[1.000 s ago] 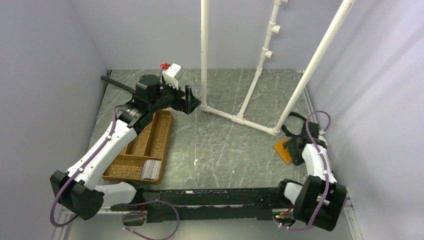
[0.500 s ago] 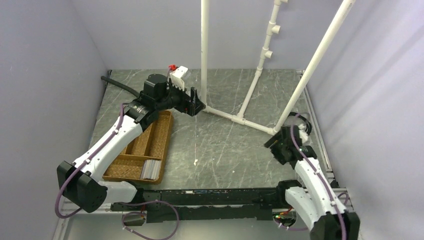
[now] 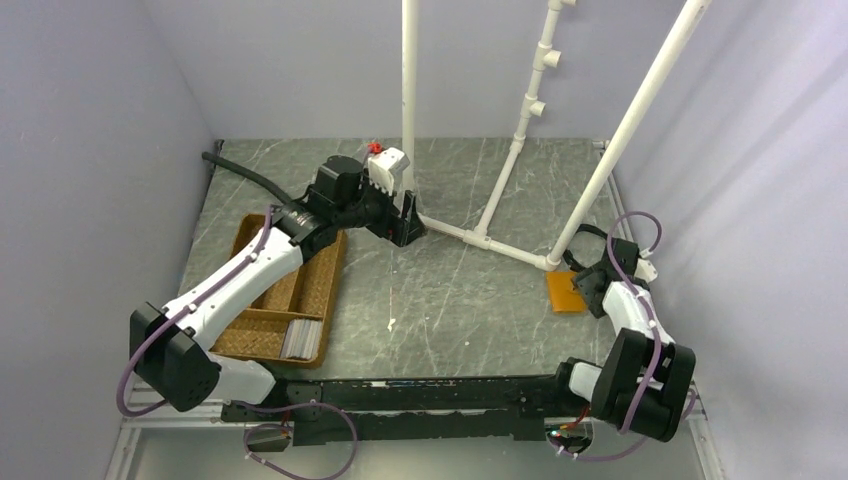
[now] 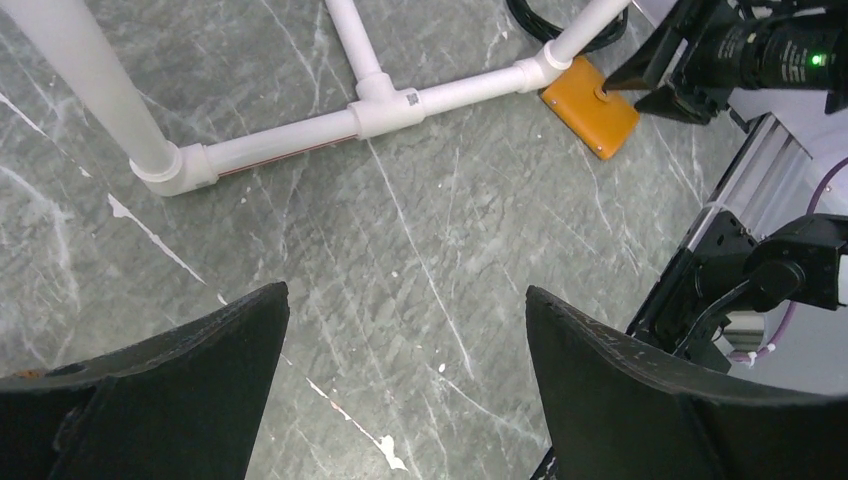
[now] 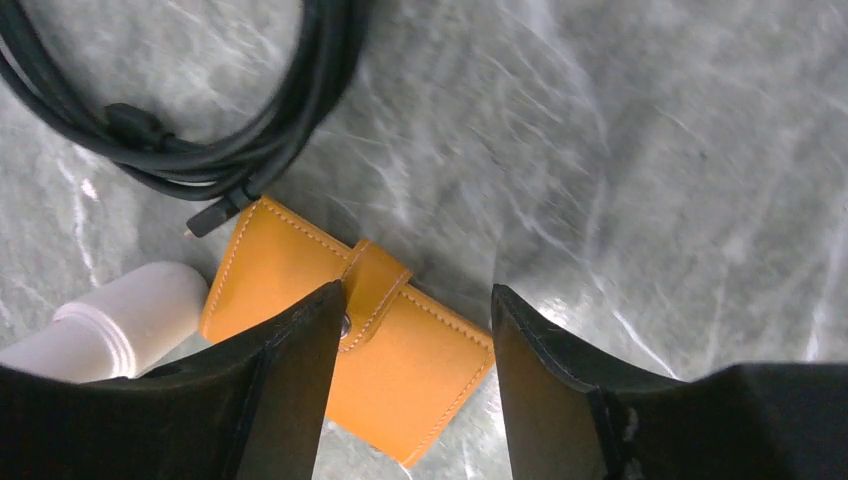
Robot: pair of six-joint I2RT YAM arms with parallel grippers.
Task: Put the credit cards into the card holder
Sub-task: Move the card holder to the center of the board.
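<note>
Right wrist view: the right gripper (image 5: 415, 290) hangs spread apart over the card holder (image 5: 290, 270); the left gripper (image 4: 405, 293) gapes wide.

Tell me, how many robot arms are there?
2. The left arm stretches over the woven tray toward the white pipe frame. The right arm bends down by the orange card holder on the right side.

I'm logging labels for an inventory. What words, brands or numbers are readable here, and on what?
None can be read.
White pipe joint: small dark mark, too small to read.
Card holder: no print showing.
Cards in the tray: too small to tell.
</note>
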